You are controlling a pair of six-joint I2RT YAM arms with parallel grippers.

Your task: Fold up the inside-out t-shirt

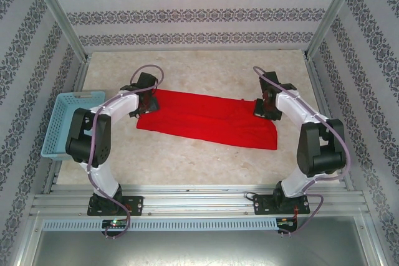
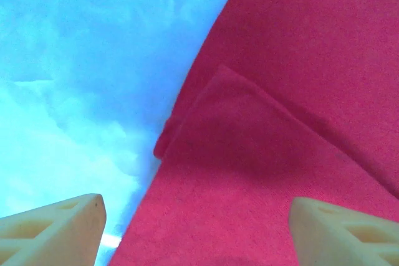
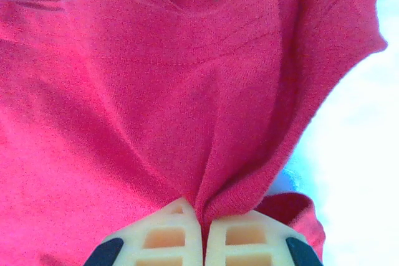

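The inside-out t-shirt [image 1: 206,119] lies as a long red band across the middle of the top view on your bench [image 1: 187,163], reaching from your left claw [image 2: 196,228] at centre-left to your right claw [image 3: 202,223] at centre-right, with the light blue basket [image 1: 62,123] apart at the left edge. Your left claw stands spread wide over the shirt's folded edge, one finger above bare bench and the other above cloth. Your right claw is pressed together, pinching a gathered ridge of red cloth at the bottom centre of its wrist view.
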